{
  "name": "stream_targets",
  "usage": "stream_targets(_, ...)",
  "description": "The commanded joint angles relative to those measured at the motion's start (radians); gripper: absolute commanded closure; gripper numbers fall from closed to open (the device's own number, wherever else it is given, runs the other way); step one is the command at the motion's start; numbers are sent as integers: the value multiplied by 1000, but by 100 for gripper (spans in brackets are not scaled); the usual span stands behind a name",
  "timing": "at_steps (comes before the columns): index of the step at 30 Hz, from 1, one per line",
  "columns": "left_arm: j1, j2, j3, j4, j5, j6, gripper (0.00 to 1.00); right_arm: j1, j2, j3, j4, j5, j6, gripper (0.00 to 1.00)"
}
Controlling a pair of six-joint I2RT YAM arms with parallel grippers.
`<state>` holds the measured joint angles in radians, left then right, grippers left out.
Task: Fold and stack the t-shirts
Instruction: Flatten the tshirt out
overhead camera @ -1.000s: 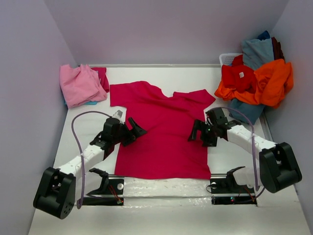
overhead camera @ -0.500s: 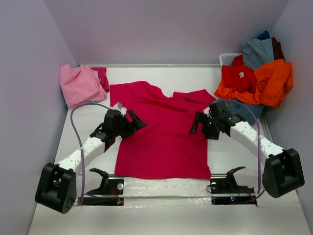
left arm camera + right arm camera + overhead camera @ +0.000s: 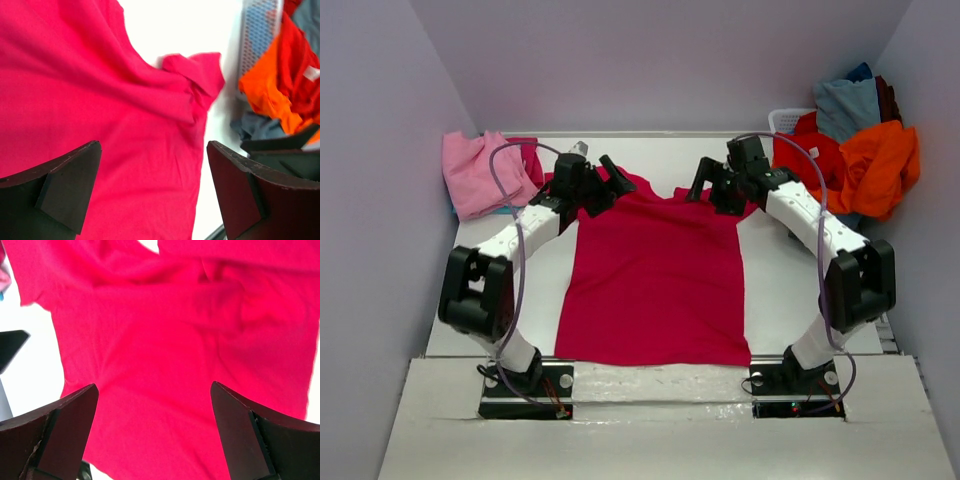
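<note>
White table (image 3: pixel 790 290), matte, boxed in by plain lavender walls (image 3: pixel 670 60). One crimson tee (image 3: pixel 655 280) lies flat in the middle, soft cotton with a few wrinkles near the collar, hem toward the near edge, looking like a T. Two grippers are up at its shoulders: left gripper (image 3: pixel 610 185) and right gripper (image 3: pixel 705 190), both spread wide with nothing between the dark wedge-shaped fingers (image 3: pixel 65 430), just shirt below. Far left corner has a rumpled pink tee (image 3: pixel 480 172). Far right corner has a white mesh basket (image 3: pixel 785 120) under a floppy heap: an orange tee (image 3: pixel 880 170), a red tee (image 3: pixel 810 150), a grey-blue tee (image 3: pixel 845 100). Can't count that heap exactly.
</note>
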<state>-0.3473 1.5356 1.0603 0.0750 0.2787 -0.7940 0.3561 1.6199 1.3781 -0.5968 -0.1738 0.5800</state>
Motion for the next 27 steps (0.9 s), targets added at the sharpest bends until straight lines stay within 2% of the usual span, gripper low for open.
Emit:
stream_targets(1,56,193,174,-19,56,-10,1,1,131,184,-11,4,-26,0)
stream_targets(8,102,418,521,-201,82,65,1,-123,305,338,-8,-113,-11,0)
stream_targets(13,125,477,659,-345,59,150,1,-135,314,365,-40,-52,-23,2)
stream_targets(15,125,428,586,-307,74,141,1,-135,267,320,-12,-88,-2,5)
stream_targets(17,125,387,514,-232,99,105,1,-135,226,205,52,-136,27,6)
stream_targets(20,101,286,341,-128,123,73,1,-124,187,89,64,-145,26,11)
stream_targets(21,100,262,235,-94,119,64,1,-112,183,58,71,-156,21,12)
stream_targets(24,71,203,56,14,108,44,1,-85,138,-77,110,-176,17,12)
stream_targets(27,44,176,-66,101,90,41,1,-45,88,-192,144,-159,12,13)
